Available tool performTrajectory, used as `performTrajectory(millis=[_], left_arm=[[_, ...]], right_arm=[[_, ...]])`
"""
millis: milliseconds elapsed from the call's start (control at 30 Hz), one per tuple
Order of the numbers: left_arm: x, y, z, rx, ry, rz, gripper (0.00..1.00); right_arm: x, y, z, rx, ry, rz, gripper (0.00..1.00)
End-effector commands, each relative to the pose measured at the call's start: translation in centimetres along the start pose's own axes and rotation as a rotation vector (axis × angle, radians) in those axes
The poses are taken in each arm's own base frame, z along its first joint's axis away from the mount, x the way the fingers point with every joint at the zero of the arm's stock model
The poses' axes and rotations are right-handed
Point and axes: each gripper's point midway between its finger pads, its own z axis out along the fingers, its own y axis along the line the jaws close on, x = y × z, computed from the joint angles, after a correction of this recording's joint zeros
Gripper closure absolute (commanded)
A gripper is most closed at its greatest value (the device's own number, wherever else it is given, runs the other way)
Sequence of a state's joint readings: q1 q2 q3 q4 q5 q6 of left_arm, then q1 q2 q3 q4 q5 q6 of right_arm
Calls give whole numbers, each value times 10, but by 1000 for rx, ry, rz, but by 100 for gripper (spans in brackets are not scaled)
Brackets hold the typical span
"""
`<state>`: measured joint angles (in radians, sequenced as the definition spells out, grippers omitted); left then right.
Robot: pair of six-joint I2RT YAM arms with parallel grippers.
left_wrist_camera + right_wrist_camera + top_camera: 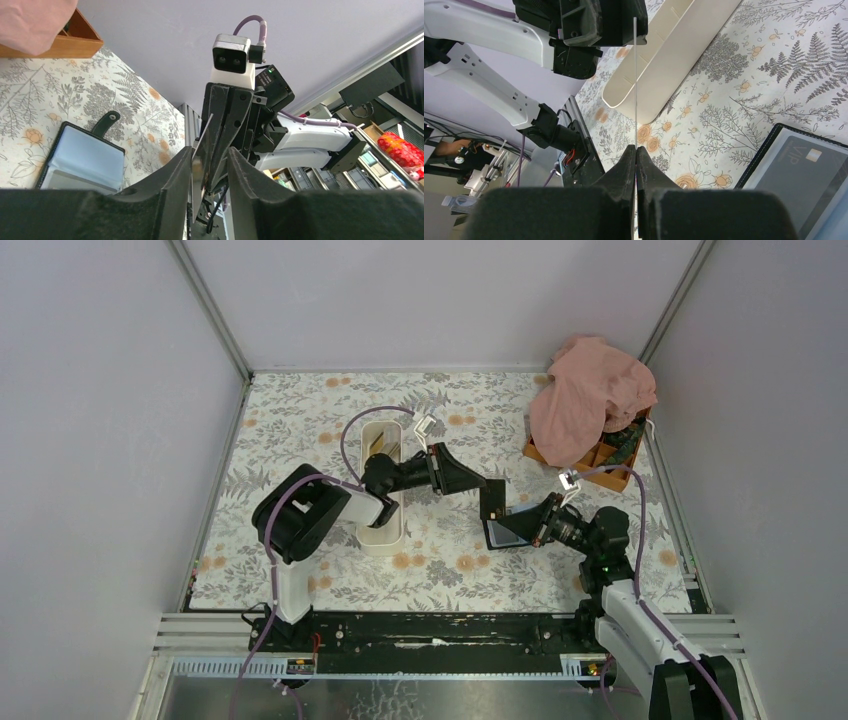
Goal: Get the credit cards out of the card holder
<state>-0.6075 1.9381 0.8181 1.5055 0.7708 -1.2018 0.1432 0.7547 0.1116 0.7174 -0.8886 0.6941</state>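
The right claw (636, 152) clenches one edge of a thin dark credit card (492, 500), the released left claw (210, 155) straddling the opposite edge, near the open black folding card holder (512, 533).

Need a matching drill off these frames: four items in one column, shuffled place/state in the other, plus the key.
Items
1. long white oblong plastic tray
2. crumpled pink cloth
3. small black folding card holder
4. thin dark card, seen edge-on

Place/state
A. pinched in the shut right end effector
B. draped over the orange compartment box
C. lying open on the floral table cover
D. partly hidden by the left arm in the top view

Pairs: 1-D, 2-B, 3-C, 4-A
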Motion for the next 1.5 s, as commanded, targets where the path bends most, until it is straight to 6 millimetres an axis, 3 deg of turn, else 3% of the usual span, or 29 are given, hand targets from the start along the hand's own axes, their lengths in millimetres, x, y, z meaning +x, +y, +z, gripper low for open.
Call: performTrajectory(millis=[0,233,300,367,433,533,667,733,867,1067,1133,1233,1333,1467], left_arm=[[-6,-17,1,73,5,67,64],[2,-17,-1,80,36,52,70],[3,-17,-2,78,36,51,77],[4,-15,-2,74,37,46,89],[3,-15,-2,75,36,44,94],[5,-13,-1,74,45,32,93],[7,-13,-1,78,58,26,83],[9,-11,-3,70,57,26,83],[11,-10,-5,62,56,21,100],[6,-8,-5,21,35,16,100],[3,-2,-5,-19,34,20,100],[-10,10,-11,-99,-4,6,100],[-25,19,-27,-149,-65,-26,100],[-53,32,-55,-259,-150,-1,100]], right_arm=[[-13,19,3,-71,-6,-65,100],[-12,16,3,-63,-6,-62,100],[-12,16,4,-61,-6,-61,100],[-12,15,4,-60,-5,-60,100],[-12,15,4,-59,-6,-61,100],[-13,16,4,-60,-7,-63,100],[-13,16,3,-61,-10,-66,100],[-14,16,3,-60,-12,-68,100],[-13,15,4,-58,-9,-64,100],[-15,14,4,-43,-23,-70,100],[-16,9,3,-12,-33,-75,77],[-20,-1,1,57,-59,-91,54],[-24,-15,-3,154,-91,-102,48],[-23,-55,-14,388,-83,-81,48]])
